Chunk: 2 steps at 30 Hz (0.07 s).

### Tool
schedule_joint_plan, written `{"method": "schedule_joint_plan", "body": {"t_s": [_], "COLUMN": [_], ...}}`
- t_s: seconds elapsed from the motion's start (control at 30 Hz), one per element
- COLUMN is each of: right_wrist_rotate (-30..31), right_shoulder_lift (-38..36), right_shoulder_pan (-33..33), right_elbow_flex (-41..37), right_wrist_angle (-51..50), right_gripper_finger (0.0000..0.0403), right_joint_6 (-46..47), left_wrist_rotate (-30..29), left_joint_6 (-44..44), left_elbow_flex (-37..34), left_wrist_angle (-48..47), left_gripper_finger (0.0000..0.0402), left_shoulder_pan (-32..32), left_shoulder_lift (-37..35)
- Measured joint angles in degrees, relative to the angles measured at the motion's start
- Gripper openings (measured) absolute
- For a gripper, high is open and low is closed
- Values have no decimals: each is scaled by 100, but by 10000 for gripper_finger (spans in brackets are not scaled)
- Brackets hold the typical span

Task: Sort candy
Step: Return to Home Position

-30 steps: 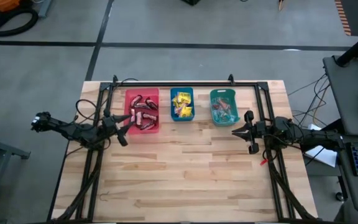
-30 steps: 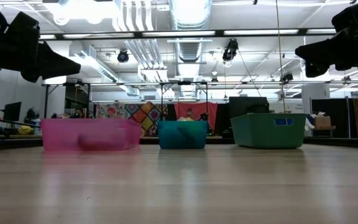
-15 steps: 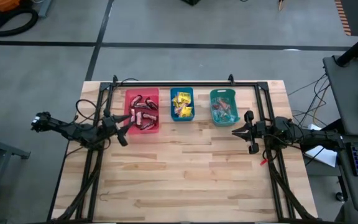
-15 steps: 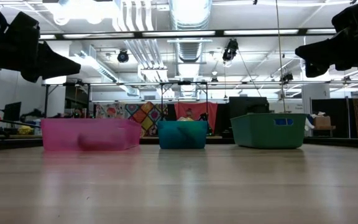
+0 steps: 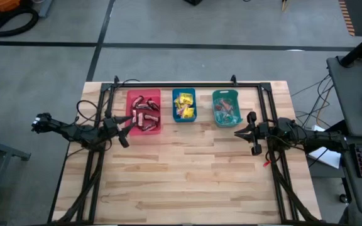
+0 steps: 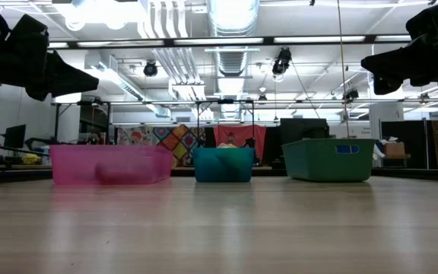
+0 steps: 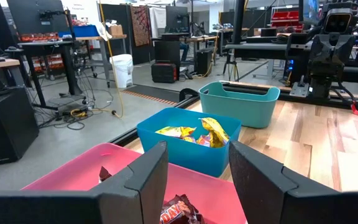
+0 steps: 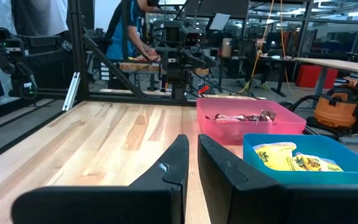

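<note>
Pale blond wood grain is running in planks across the table [image 5: 187,182]. At upper centre, a pink-red bin [image 5: 128,113] is holding dark brown-red bars [image 5: 144,116], a blue bin [image 5: 174,107] is holding bright yellow packets [image 5: 184,107], and a teal bin [image 5: 225,92] is showing teal and orange pieces [image 5: 227,114]. Behind, mid-frame, a hanging [image 6: 175,137] is showing multicoloured diamonds.

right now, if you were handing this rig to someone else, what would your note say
Left claw: open, empty, above the near corner of the red bin.
Right claw: shut, empty, just in front of the teal bin.
Candy: bars in the red bin, yellow packets in the blue bin, twist pieces in the teal bin.
Done: all candy in view sits in a bin; none shows on the table.
Left: probably only parking the arms.
</note>
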Motion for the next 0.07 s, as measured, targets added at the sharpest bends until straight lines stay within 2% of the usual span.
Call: {"method": "schedule_joint_plan", "body": {"t_s": [0.07], "right_wrist_rotate": [0], "right_shoulder_lift": [0], "right_shoulder_pan": [2], "right_elbow_flex": [0], "right_wrist_angle": [0], "right_gripper_finger": [29], "right_joint_6": [2], "left_wrist_rotate": [0], "left_joint_6": [0], "left_elbow_flex": [0], "left_wrist_angle": [2], "left_gripper_finger": [155], "left_shoulder_pan": [0], "left_shoulder_lift": [-1]}}
